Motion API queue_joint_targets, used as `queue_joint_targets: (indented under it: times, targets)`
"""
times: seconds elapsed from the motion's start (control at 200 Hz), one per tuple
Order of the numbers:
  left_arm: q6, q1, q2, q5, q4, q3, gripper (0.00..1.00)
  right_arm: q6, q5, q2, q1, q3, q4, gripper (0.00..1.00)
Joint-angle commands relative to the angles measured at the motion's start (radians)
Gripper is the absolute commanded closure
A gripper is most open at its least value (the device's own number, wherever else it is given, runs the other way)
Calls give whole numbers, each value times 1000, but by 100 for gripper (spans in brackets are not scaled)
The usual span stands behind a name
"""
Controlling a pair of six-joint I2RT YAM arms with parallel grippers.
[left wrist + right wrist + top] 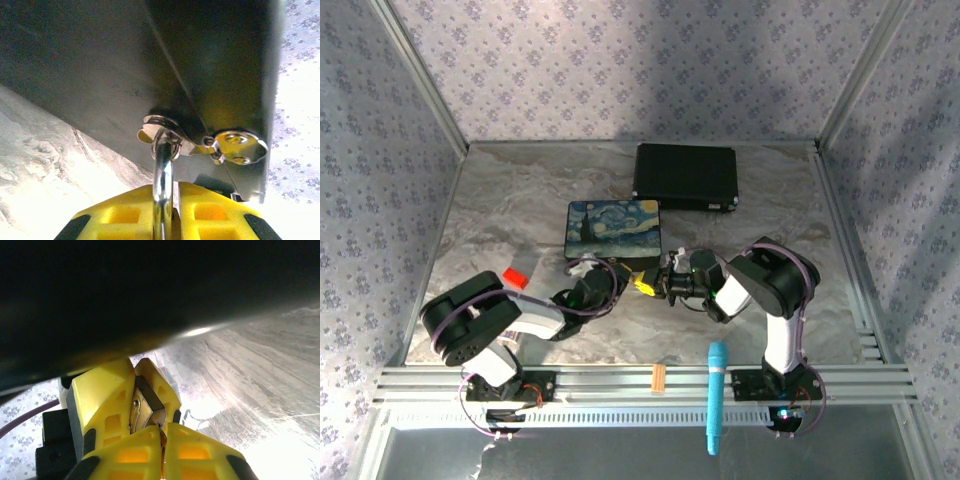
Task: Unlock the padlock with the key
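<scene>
- Left gripper (174, 200): clenched on the padlock (144, 412), one yellow finger on each side of the silver shackle (162, 165).
- The shackle runs up through the shiny clasp (170, 132) on the front wall of the painted box (613, 228).
- The padlock's body is small, brass-gold and angular, with a rivet on its face.
- Right gripper (162, 435): pressed together to a slit, tips touching the padlock's body; I cannot tell what the slit holds.

padlock (145, 412): brass body, silver shackle (162, 170) looped through hasp (170, 135) | key (162, 437): thin sliver at padlock's base
</scene>
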Motion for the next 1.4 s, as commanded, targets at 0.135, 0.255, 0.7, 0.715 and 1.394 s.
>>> queue_joint_targets:
  times: [0.135,0.255,0.7,0.715,1.394]
  targets:
    - [-43,-62,-39,108,-86,47,100,-94,105,-112,-5,-35,-85,60]
    - [-51,-58,-58,99,-173,65,100,-171,130,-207,-13,-82,-306,54]
    - [-33,-58,-161,21,-410,73,100,-1033,754,-873,122,125,-1595,25]
    - [-34,-58,-161,22,-408,73,100,-1059,766,-878,126,130,-1603,25]
    - [-42,-58,-141,107,-433,107,100,-1679,840,-553,454,135,-1087,63]
